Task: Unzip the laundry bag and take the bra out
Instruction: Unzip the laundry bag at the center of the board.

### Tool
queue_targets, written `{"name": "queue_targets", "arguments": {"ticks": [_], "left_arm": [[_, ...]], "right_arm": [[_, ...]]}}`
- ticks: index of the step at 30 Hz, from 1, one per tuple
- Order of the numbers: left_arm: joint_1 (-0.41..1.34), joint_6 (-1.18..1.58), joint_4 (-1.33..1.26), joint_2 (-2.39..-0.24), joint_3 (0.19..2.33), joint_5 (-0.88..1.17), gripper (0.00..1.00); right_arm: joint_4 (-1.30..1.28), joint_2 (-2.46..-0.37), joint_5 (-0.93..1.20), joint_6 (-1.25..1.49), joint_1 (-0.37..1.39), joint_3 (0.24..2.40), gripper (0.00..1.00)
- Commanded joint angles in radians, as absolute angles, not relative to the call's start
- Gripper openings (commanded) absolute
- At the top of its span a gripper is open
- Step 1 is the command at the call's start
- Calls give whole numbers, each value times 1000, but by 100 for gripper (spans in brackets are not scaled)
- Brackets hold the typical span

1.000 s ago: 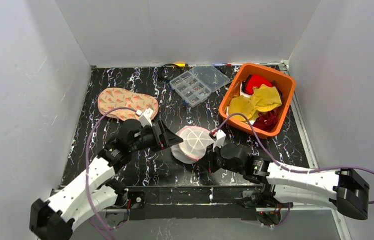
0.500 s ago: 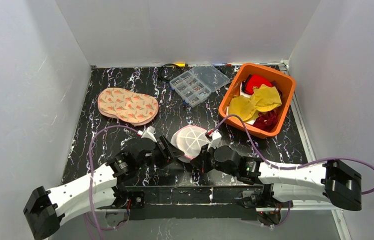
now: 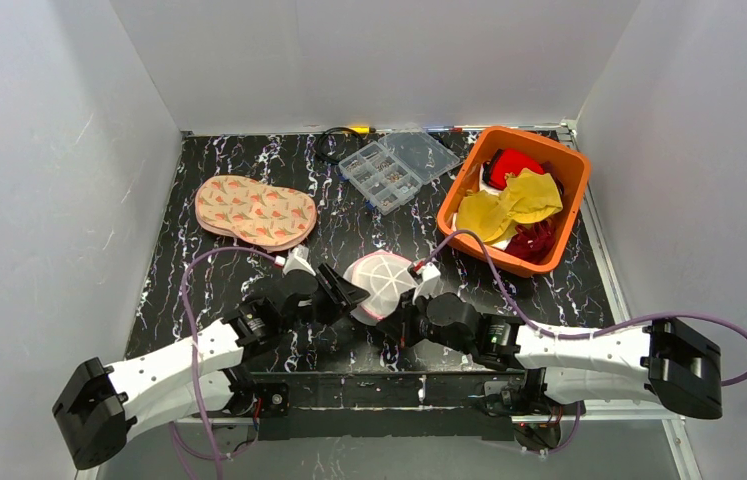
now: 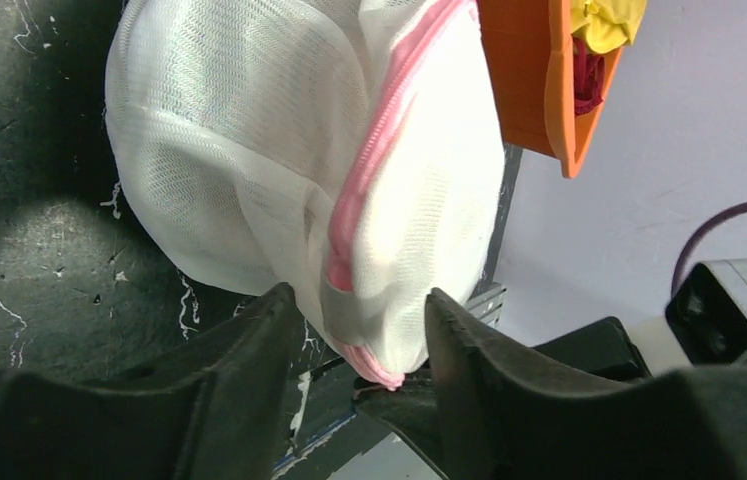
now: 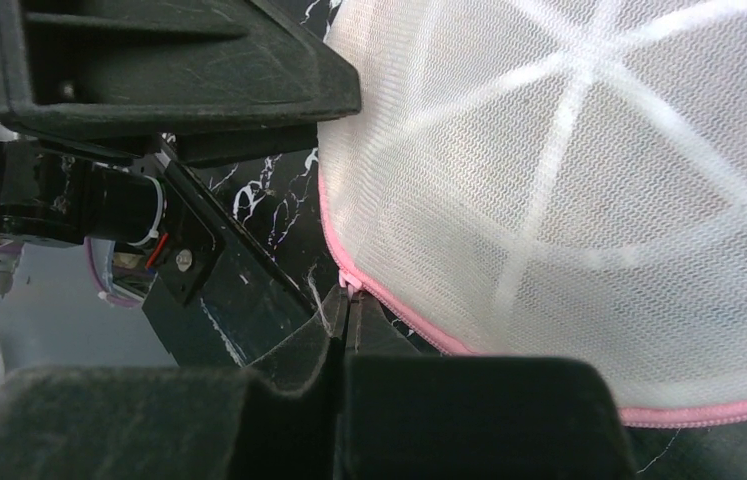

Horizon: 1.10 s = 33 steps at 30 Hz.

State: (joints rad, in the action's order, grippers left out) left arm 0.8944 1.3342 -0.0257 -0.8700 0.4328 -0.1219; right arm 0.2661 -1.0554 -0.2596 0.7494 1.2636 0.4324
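The right tool [image 5: 346, 310] pinches the near zip rim [image 5: 399, 318] of the laundry bag [image 3: 381, 282], whose left edge the half-open left tool [image 4: 359, 295] straddles.

Bright even overhead light, soft shadows, sharp top view, wrist-view foregrounds blurred and dark

the laundry bag [image 4: 239, 150] is matt mesh cloth, the bin [image 3: 461, 188] smooth plastic.
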Motion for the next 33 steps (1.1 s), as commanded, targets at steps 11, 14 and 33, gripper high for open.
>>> {"name": "queue_targets", "arguments": {"ticks": [11, 14, 33], "left_arm": [[900, 1316, -60, -934, 469, -168, 24], [900, 1310, -56, -925, 469, -176, 10], [835, 1082, 99, -843, 611, -54, 0]], "right_arm": [[352, -990, -252, 790, 1270, 439, 1], [335, -980, -255, 787, 1269, 442, 1], [-289, -799, -474, 557, 1270, 633, 1]]}}
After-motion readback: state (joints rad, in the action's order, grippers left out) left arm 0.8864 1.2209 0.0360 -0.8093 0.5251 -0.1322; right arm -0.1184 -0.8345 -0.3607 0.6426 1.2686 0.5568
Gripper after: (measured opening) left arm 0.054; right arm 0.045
